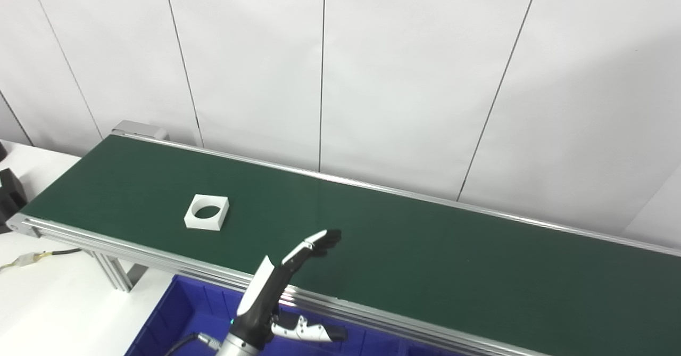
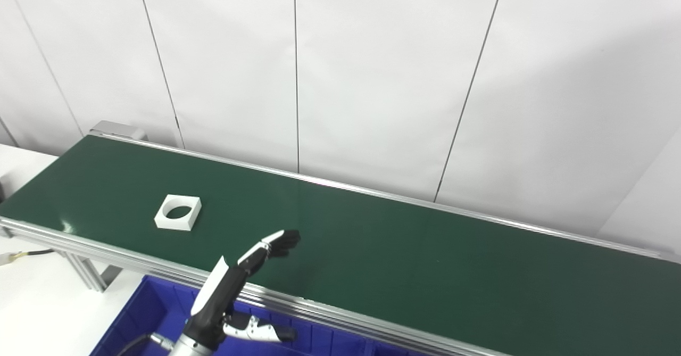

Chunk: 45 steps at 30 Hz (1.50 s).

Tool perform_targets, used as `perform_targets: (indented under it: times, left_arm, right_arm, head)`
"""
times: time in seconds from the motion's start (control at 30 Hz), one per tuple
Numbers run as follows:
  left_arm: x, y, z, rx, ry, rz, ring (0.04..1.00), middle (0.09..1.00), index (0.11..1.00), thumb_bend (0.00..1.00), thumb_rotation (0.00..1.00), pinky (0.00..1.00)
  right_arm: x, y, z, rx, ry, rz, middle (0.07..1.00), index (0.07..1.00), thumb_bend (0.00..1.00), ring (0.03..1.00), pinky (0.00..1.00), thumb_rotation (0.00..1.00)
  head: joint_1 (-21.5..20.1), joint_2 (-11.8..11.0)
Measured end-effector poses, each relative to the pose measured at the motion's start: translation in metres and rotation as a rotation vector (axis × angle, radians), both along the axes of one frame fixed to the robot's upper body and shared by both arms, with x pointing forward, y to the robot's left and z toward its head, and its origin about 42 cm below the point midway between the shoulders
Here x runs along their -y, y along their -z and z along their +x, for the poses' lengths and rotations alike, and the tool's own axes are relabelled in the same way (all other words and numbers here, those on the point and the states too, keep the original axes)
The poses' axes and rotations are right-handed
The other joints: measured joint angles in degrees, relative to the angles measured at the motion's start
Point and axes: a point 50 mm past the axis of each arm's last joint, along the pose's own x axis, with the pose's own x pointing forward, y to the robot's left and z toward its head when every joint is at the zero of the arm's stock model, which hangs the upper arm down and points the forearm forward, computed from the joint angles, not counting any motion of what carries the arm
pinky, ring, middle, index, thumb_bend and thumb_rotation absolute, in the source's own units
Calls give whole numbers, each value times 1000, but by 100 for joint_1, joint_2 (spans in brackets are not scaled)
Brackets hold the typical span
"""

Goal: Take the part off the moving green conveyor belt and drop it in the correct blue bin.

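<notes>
Item: left robot hand [image 1: 290, 287], raised over the near rail of the green conveyor belt [image 1: 425, 249], fingers spread apart and holding nothing; the right robot hand is out of view. Task piece: white square part [image 1: 206, 212] with a round hole, flat on the belt toward 10 o'clock of the hand, apart from it; a sound pickup probably means closing across its outer walls as it comes alongside. Surroundings: blue bin [image 1: 175, 313] below the hand, white surface [image 1: 48, 303] at 8 o'clock, white panelled wall [image 1: 372, 79] behind.

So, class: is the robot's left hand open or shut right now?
Open. The left hand holds nothing; its fingers stretch out over the green belt, thumb spread apart below, while the white part lies untouched.
</notes>
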Motion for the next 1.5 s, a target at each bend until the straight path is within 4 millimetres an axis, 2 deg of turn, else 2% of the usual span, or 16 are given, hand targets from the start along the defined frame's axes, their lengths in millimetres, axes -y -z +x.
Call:
perform_targets:
  times: [0.13,0.2,0.3,0.37,0.57,0.63,0.9,1.13,1.27,1.33,1.43,1.5]
  left_arm:
    - [-19,-10,22,27,-23,50,917,936,942,784,502,895]
    - [-30,-15,32,34,-30,77,912,924,934,767,418,889]
    - [-44,-24,45,44,-23,125,895,913,925,755,353,855]
    - [-52,-28,55,47,-35,146,887,914,924,758,338,818]
    - [-74,-43,88,51,-70,267,906,945,940,764,270,817]
    - [-80,-45,96,20,-84,316,887,936,934,789,250,787]
    - [-95,-33,108,-118,-166,443,886,932,944,836,242,800]
    - [-102,-29,126,-206,-191,505,890,940,949,879,133,803]
    - [-105,-28,133,-243,-195,565,895,936,954,904,156,796]
    - [-107,-26,135,-275,-209,606,920,941,956,922,153,833]
    - [-111,-15,140,-327,-216,701,949,936,933,964,134,958]
    - [-114,-8,142,-336,-229,767,967,945,928,970,114,991]
  right_arm:
    - [3,-1,-1,-9,7,25,879,915,931,872,888,541]
    - [4,-2,0,-8,7,34,878,915,930,871,887,541]
    - [6,-5,-1,-5,-2,40,882,913,933,871,886,544]
    - [6,-6,-1,-2,-9,42,876,906,934,864,875,554]
    - [9,-8,-3,-1,-5,42,865,893,954,853,865,552]
    - [9,-9,-4,2,-7,45,868,897,951,857,869,561]
    - [8,-13,-3,16,-16,45,865,894,937,850,861,555]
    - [7,-14,-3,21,-20,42,863,891,946,850,861,557]
    - [7,-15,-5,22,-21,41,868,897,942,855,865,548]
    - [7,-16,-6,27,-21,44,866,895,947,850,856,553]
    - [7,-17,-6,30,-21,44,867,898,946,852,863,554]
    - [7,-17,-6,30,-22,43,864,896,949,846,852,556]
  head:
    - [-175,132]
    - [-237,158]
    - [-324,245]
    - [-334,255]
    - [-457,360]
    - [-466,387]
    - [-545,483]
    - [-606,536]
    - [-624,554]
    - [-615,562]
    - [-606,571]
    - [-606,580]
